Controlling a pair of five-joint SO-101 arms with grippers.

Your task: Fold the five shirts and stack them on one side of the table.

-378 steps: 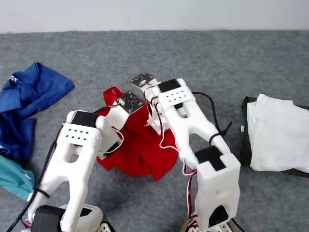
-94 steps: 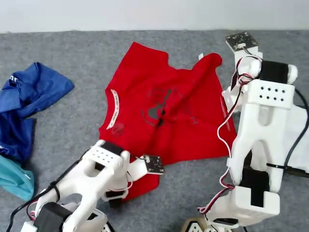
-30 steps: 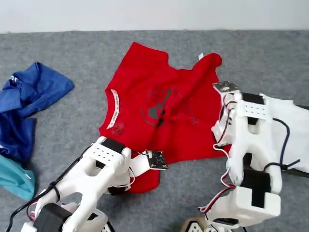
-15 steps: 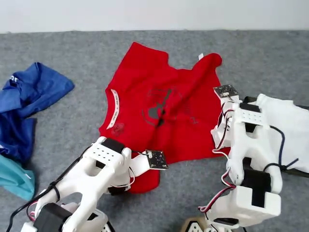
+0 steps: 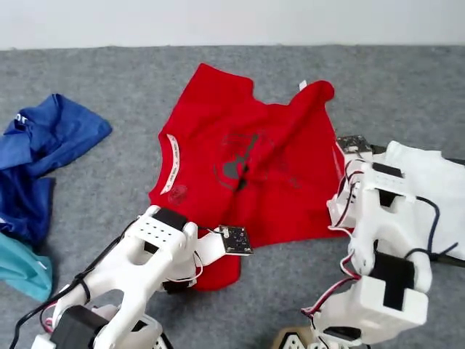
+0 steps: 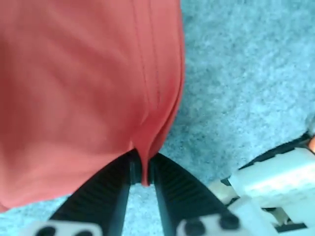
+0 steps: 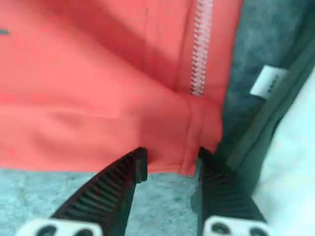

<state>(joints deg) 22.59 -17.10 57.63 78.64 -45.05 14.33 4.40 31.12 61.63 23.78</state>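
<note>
I see a red shirt (image 5: 247, 167) spread mostly flat in the middle of the grey table (image 5: 109, 73), wrinkled, with its printed side up and one sleeve pointing to 12 o'clock. My left tool (image 6: 141, 169) is at the shirt's 7 o'clock corner, clenched on a pinched fold of the red hem; the cloth rises in a ridge from between the black jaws. My right tool (image 7: 171, 160) is at the shirt's 4 o'clock corner. Its jaws stand apart and grip nothing, one on each side of the hem corner, next to a line of white stitching.

Just beside that corner, toward 3 o'clock, a folded white shirt (image 5: 429, 196) lies on top of a dark shirt (image 5: 374, 153), whose edge shows along the side facing the red one. The right arm partly covers this pile.

At 9 o'clock, well apart from the red shirt, a blue shirt (image 5: 43, 145) lies crumpled. A teal shirt (image 5: 18, 269) pokes in at 8 o'clock, touching the blue one.
</note>
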